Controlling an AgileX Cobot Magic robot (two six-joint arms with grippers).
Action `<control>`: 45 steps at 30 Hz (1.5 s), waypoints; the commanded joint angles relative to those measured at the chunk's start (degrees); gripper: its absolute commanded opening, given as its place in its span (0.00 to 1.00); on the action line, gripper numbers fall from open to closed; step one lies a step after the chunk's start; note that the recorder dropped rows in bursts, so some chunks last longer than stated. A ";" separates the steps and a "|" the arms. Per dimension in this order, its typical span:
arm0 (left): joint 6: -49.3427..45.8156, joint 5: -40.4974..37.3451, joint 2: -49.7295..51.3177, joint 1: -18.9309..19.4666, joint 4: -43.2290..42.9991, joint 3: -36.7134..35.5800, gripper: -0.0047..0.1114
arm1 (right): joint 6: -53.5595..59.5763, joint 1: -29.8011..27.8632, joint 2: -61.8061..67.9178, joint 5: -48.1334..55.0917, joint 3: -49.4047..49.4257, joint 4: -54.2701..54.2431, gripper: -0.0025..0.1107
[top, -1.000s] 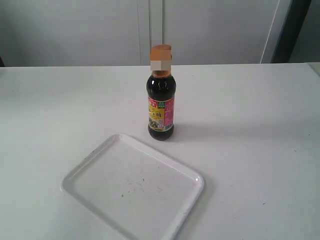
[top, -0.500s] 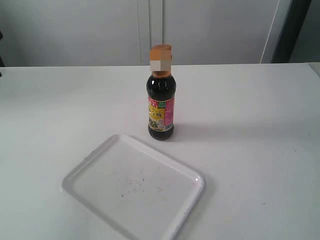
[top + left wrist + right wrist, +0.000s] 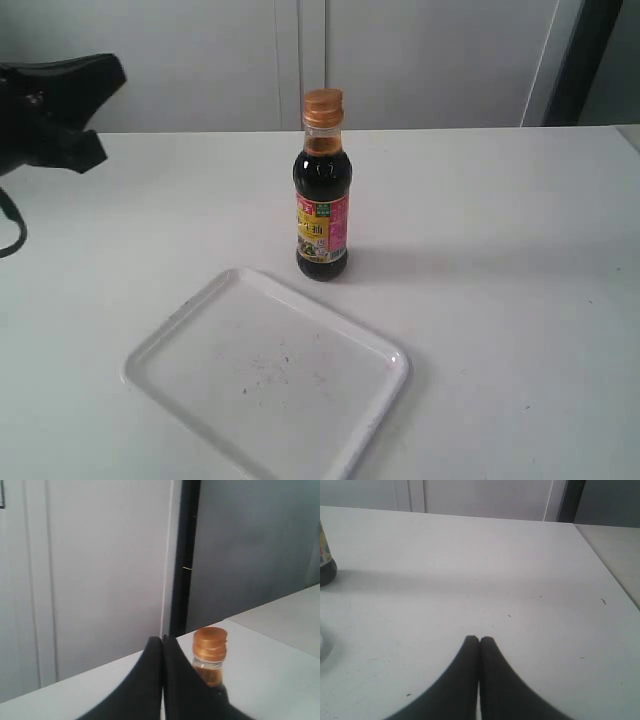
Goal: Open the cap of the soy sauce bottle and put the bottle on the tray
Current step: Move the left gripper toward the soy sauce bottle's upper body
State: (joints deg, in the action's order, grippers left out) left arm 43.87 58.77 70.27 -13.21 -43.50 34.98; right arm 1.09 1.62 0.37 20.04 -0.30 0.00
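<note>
Nearest, the tray [image 3: 300,350] lies on the table [image 3: 500,300]; just behind it the soy sauce bottle [image 3: 322,215] stands upright, cap [image 3: 323,105] closed. The left tool [image 3: 162,640] and right tool [image 3: 479,640] are pinched shut, holding nothing; the left should open wide before steadying the bottle. Only its own wrist view shows the right one.
</note>
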 commanded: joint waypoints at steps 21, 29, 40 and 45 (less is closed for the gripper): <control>3.75 11.19 15.66 -8.17 -8.86 15.42 0.75 | 0.16 -0.47 -0.37 -0.02 0.30 0.53 0.02; 6.34 11.19 20.49 -11.62 -11.61 20.36 0.93 | 0.16 -0.47 -0.37 -0.02 0.30 0.53 0.02; 6.88 7.23 29.54 -16.18 -8.17 28.53 0.93 | 0.16 -0.47 -0.37 -0.02 0.30 0.53 0.02; 5.28 5.14 33.11 -16.18 -7.58 30.87 0.93 | 0.16 -0.47 -0.37 -0.02 0.30 0.53 0.02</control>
State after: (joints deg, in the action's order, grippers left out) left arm 49.62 64.40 102.64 -29.14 -51.68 64.75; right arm 1.09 1.62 0.37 20.04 -0.30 0.30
